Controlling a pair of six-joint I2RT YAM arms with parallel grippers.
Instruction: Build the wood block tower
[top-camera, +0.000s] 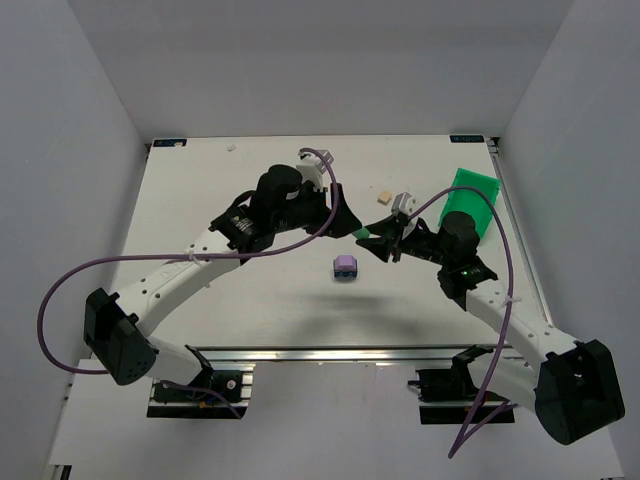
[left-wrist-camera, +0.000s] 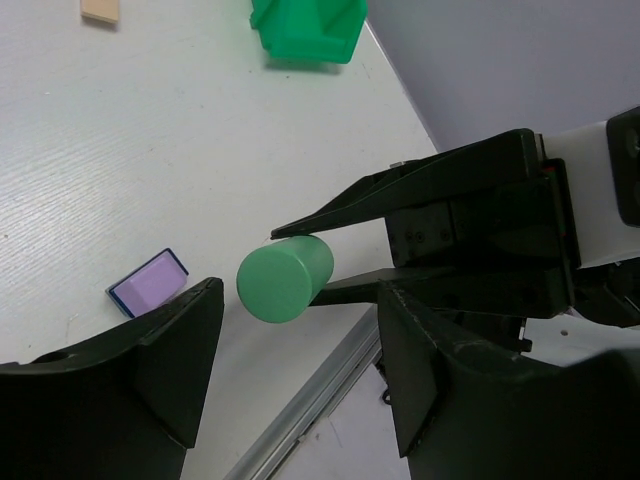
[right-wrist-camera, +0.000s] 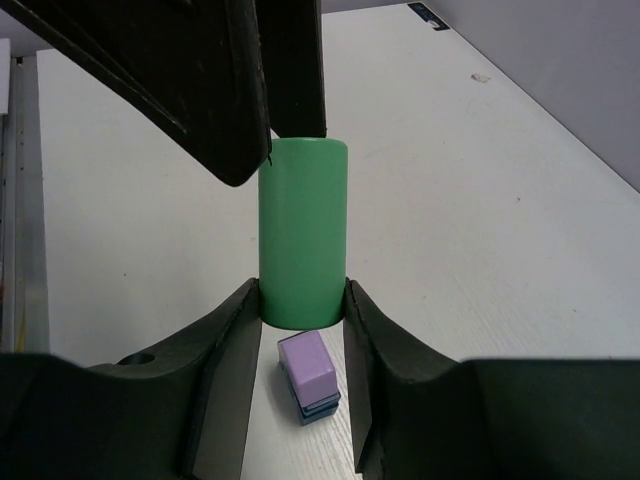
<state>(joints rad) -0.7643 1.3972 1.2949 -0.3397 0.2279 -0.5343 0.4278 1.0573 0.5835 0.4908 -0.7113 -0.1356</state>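
A mint green cylinder block (right-wrist-camera: 302, 230) is clamped at its near end between the fingers of my right gripper (right-wrist-camera: 302, 300), held off the table. On the table below it lies a lilac purple block (right-wrist-camera: 308, 368) stacked on a dark blue block (right-wrist-camera: 322, 408), seen mid-table from above as the purple block (top-camera: 345, 266). My left gripper (left-wrist-camera: 300, 290) stands open around the free end of the cylinder (left-wrist-camera: 282, 279), with a gap on each side. Its dark fingers (right-wrist-camera: 200, 90) fill the top of the right wrist view. From above, both grippers meet at the cylinder (top-camera: 362, 236).
A cream block (top-camera: 383, 194) lies behind the grippers. The bright green plastic bin (top-camera: 468, 200) stands at the right edge of the table. A metal rail (top-camera: 340, 350) runs along the near edge.
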